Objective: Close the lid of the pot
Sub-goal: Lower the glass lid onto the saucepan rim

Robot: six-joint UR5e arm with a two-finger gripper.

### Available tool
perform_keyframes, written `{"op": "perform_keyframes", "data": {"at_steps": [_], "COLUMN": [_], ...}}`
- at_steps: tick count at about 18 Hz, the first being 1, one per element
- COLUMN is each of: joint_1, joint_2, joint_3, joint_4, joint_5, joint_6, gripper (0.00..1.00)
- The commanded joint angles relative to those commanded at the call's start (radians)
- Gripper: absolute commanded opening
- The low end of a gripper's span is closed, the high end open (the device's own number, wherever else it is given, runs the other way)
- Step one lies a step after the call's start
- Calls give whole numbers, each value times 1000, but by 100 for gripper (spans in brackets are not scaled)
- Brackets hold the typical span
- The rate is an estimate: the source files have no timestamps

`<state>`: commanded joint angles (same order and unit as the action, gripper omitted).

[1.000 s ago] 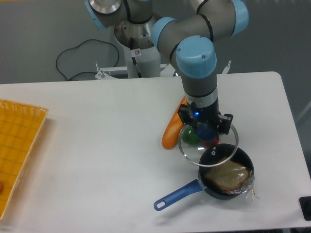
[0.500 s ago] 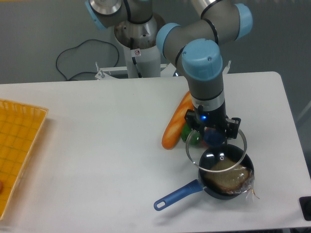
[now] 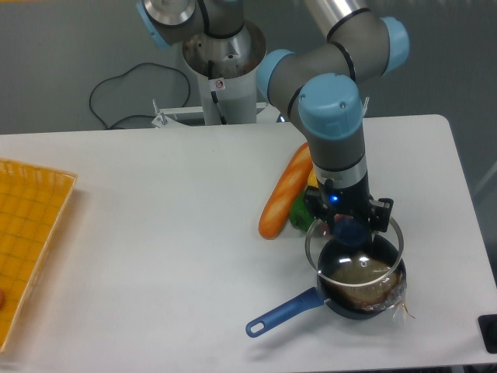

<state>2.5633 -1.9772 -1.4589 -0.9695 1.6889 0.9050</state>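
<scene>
Between our fingers, the gripper is clamping the blue knob of the lid, which is hanging almost directly over the pot holding bread. Just beside it are lying an orange carrot-like toy and a green piece.

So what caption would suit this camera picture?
Robot gripper holding a glass lid just above a small pot with bread inside.

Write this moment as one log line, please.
step: lid placing | hand: grips blue knob of round glass lid | lid: above small dark pot with blue handle, not clearly seated | pot: holds bread-like food
</scene>
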Motion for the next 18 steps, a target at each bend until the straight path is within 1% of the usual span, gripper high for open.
{"op": "perform_keyframes", "data": {"at_steps": [3,5,8,10,16,18], "joint_1": [8,28,48,52,63,64], "joint_2": [-23,-38,-61,-77,-98,-100], "joint_3": [25,34,35,43,75,77], "joint_4": [2,5,29,32,34,34], "joint_5": [0,-2,-6,-6,-29,-40], "joint_6": [0,3,2,2,-6,-8], "gripper": [50,50,50,49,49,49]}}
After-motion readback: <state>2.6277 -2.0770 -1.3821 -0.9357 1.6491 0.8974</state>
